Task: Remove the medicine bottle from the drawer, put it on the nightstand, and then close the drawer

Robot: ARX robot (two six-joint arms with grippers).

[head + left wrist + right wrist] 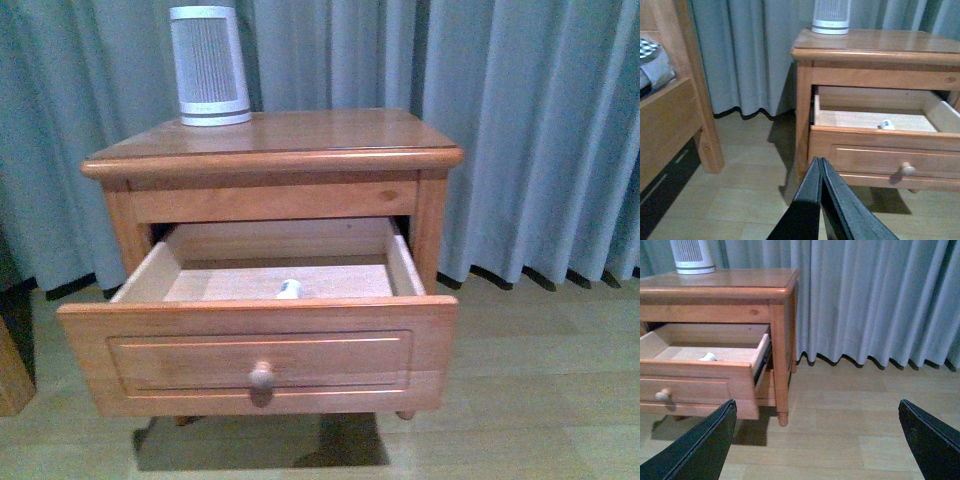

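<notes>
**In the open drawer: bottle not yet lifted, both grippers off it**

Two grippers, neither holding anything.
- Left gripper (820, 162): its two black fingers are pressed together to a point, nothing between them. It sits low over the pale wood-plank floor (740, 200), short of the cabinet and well apart from it.
- Right gripper (816, 402): its two black fingers are spread wide, only floor between them. It is off the cabinet's right front corner, not touching.

One tiny white cylindrical medicine bottle (289, 289), in the orange-brown wooden drawer (260, 350).
- It sits on the drawer's pale floor near the front panel, roughly mid-width. The front view shows only part of it above the panel edge.
- It shows in both wrist views too (887, 124) (708, 357). Can't tell upright vs. lying.

One drawer is pulled out, with one round wooden knob (261, 375) centred on the recessed front.

The orange-brown wooden nightstand (330, 135) carries one item on its glossy top: a large white ribbed cylindrical device (208, 65), at the back-left corner.

Grey-blue pleated curtains (520, 130) hang behind. One plain wooden bed frame (675, 120) shows in the left wrist view, on the nightstand's left, apart from it.
</notes>
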